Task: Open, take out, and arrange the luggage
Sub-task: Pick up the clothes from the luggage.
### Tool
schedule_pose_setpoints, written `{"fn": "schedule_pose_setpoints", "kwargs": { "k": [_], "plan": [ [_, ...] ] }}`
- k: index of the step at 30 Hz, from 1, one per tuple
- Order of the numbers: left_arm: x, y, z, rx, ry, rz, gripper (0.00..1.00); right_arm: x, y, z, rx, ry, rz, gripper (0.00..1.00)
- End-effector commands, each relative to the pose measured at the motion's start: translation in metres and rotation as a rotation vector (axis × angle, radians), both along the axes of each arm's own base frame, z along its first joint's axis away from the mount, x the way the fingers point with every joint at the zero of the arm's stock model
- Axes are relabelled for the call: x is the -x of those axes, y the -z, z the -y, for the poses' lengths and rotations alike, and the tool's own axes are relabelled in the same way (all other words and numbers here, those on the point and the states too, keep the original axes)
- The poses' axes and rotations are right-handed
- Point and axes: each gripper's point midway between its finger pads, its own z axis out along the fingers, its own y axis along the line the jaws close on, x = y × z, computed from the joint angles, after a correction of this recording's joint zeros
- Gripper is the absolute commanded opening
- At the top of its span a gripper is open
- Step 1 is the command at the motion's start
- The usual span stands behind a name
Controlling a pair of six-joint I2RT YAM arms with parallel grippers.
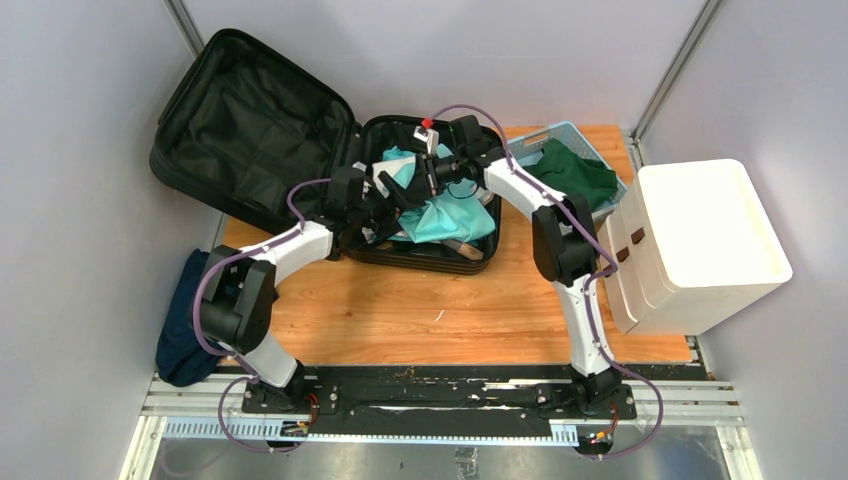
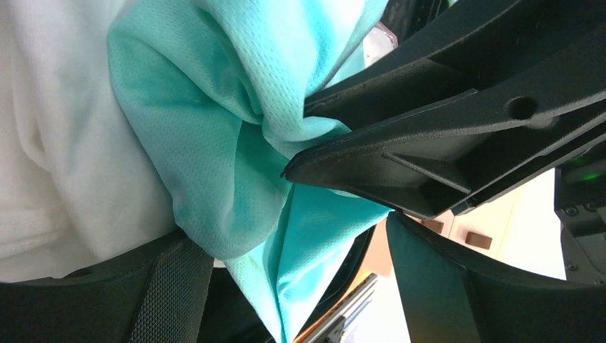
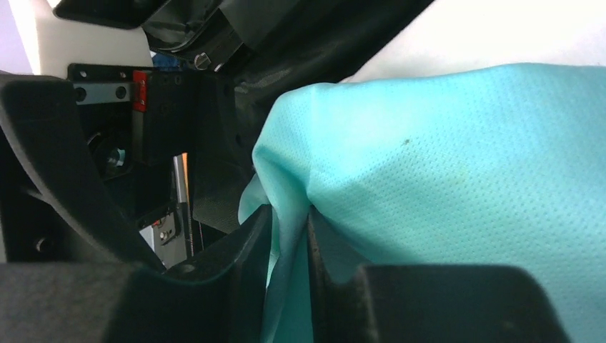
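Luggage (image 1: 250, 125): black hard-shell suitcase lying open at the back of the wooden surface (image 1: 440, 315). Its lid is thrown back to the left, showing black fabric lining. The base half sits mid-surface and holds clothes.
Teal garment (image 1: 445, 215): mesh fabric bunched in the base half, with part of it lifted between the two arms.
White garment (image 2: 57, 157): lies against the teal garment on its left in the left wrist view.
Left end effector (image 1: 385, 200): reaches into the base half from the left with its jaws wide. The teal fabric hangs in the gap between them, and nothing is clamped.
Left fingers (image 2: 164, 286): one textured black pad sits under the teal fold, at the edge of the white cloth.
Right end effector (image 3: 289, 246): reaches in from the right with its jaws narrow, opening around a fold of the teal garment that runs down through the slit between them.
Right fingers (image 3: 236, 264): black, on both sides of the teal cloth.
Mesh basket (image 1: 560, 130): light blue, just beside the luggage on its right, with a dark green garment (image 1: 575, 170) in it.
Drawer unit (image 1: 700, 240): white, stacked, at the right edge of the surface.
Dark blue cloth (image 1: 185, 320): draped over the left edge of the surface, near the left arm's elbow.
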Motion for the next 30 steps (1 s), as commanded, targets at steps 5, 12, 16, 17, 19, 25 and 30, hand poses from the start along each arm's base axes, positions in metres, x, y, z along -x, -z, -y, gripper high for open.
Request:
{"fn": "schedule_pose_setpoints", "kwargs": {
  "k": [5,12,16,17,19,25,30],
  "plan": [
    [-0.011,-0.012,0.007,0.012,0.021,0.067,0.86,0.009,-0.042,-0.015,-0.179,-0.043,-0.201,0.39],
    [-0.014,-0.019,0.006,0.022,0.007,0.103,0.87,-0.013,-0.075,0.003,-0.24,0.006,-0.153,0.46],
    [-0.02,-0.021,0.008,0.035,-0.004,0.103,0.91,-0.03,-0.068,0.025,-0.177,0.072,-0.079,0.4],
    [-0.022,-0.023,0.008,0.036,-0.011,0.105,0.91,-0.033,-0.063,0.03,-0.152,0.09,-0.06,0.36],
    [-0.025,-0.021,0.008,0.04,-0.029,0.093,0.91,-0.041,-0.057,0.042,-0.094,0.135,0.01,0.32],
    [-0.034,-0.012,0.009,0.056,-0.062,0.051,0.91,-0.049,-0.053,0.067,-0.002,0.211,0.147,0.2],
    [-0.041,-0.012,0.012,0.06,-0.065,0.052,0.91,-0.038,-0.018,0.068,0.079,0.186,0.109,0.0]
  ]
}}
